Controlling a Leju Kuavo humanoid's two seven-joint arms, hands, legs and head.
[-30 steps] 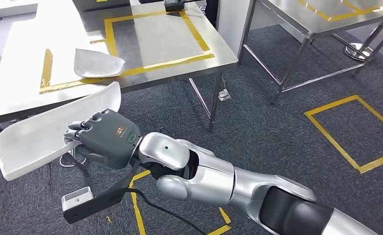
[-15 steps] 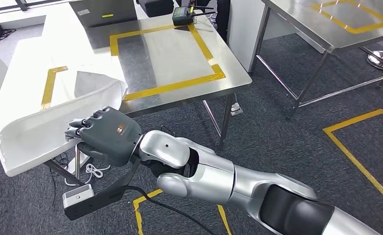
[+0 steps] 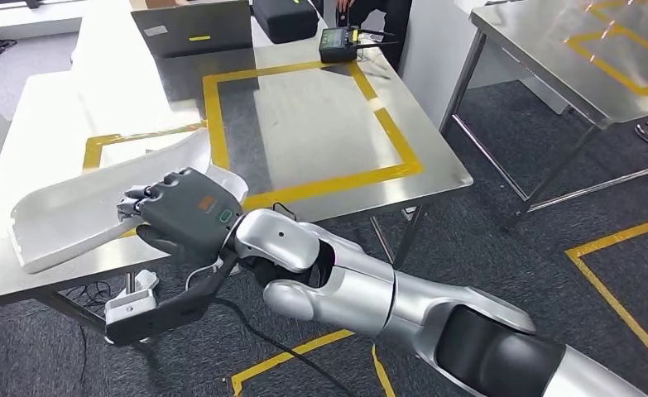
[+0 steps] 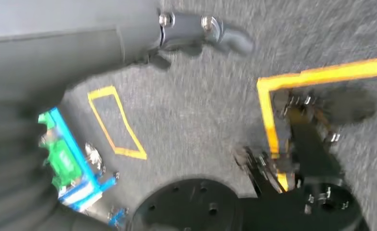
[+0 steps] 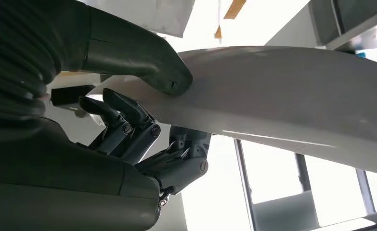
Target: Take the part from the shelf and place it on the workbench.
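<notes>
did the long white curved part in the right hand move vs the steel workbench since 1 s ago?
Yes. The long white curved part, gripped by the right hand, now overlaps the steel workbench top; earlier it hung before the front edge, over the floor.

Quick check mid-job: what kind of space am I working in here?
Likely a workshop or robot test floor: steel workbench marked with yellow tape, grey carpet with more taped squares, and the right hand holding a white moulded part.

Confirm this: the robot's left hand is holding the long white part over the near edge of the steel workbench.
Wrong hand. In the head view the right robot hand holds the long white part over the near edge of the steel workbench; the right wrist view shows the grip too.
</notes>
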